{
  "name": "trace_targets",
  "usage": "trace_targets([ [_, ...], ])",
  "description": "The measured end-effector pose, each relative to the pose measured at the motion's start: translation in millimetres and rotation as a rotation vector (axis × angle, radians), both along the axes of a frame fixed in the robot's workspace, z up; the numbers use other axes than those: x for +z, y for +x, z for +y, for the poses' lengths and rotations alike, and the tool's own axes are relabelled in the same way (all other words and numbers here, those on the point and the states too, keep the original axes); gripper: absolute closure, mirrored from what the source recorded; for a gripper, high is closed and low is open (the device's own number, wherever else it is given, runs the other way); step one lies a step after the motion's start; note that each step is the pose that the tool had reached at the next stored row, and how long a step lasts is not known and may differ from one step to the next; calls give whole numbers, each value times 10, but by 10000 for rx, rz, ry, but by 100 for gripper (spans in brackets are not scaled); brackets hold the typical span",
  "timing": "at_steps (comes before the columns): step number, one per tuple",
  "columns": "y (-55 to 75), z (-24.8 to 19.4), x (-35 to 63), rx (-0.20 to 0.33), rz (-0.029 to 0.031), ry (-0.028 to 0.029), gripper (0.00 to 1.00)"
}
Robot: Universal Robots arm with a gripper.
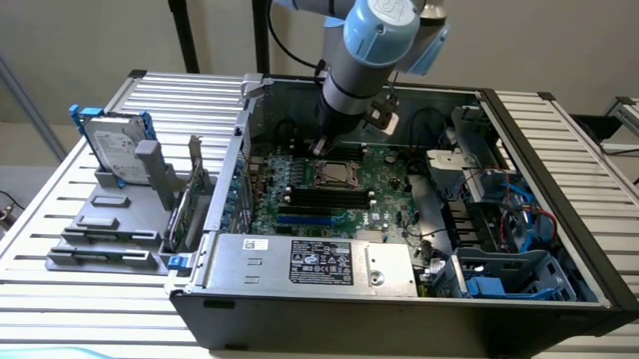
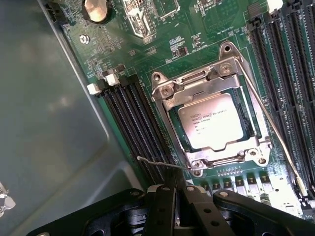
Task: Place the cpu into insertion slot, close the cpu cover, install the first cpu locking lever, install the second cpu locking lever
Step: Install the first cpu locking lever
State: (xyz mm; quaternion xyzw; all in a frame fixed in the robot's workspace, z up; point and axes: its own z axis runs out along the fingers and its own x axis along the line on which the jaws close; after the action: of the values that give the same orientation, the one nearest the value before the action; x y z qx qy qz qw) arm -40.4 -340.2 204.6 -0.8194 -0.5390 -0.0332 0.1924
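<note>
While memory slots (image 2: 130, 115) flank the cpu (image 2: 210, 125) under its cpu cover (image 2: 197, 81), the gripper (image 2: 176, 196) hangs pinched together near a lever (image 2: 157, 162)

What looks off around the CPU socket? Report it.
The cpu sits under the lowered cpu cover, but a thin wire lever slants away from the cover's side instead of lying tucked along it, seemingly unlatched.

Blue-capped grey arm (image 1: 352, 90), black gripper (image 2: 177, 197)
</note>
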Motion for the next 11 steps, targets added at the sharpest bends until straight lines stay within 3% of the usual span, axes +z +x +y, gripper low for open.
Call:
trace_targets([
  [3, 0, 13, -21, -19, -1, -89, 89],
  [11, 9, 60, -40, -89, 13, -430, 89],
])
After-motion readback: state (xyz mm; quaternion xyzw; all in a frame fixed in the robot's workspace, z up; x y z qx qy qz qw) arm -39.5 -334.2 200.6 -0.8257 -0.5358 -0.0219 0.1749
